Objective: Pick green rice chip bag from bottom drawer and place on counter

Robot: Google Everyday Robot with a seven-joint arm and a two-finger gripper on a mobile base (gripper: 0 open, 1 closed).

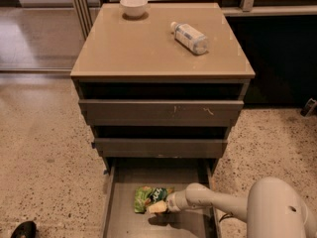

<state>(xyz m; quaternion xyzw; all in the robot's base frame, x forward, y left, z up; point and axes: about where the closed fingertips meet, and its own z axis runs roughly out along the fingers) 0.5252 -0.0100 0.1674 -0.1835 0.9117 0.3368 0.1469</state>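
Observation:
The green rice chip bag (pixel 150 197) lies on the floor of the pulled-out bottom drawer (pixel 124 222), left of the middle. My gripper (pixel 158 208) is down inside the drawer at the bag's right lower edge and touches or overlaps it. My white arm (pixel 213 202) reaches in from the lower right. The tan counter (pixel 148 43) tops the cabinet above.
A white bowl (pixel 133 6) stands at the counter's back left. A plastic bottle (pixel 189 37) lies on its right side of the counter. The two upper drawers (pixel 158 113) stick out a little above the bottom drawer. Speckled floor surrounds the cabinet.

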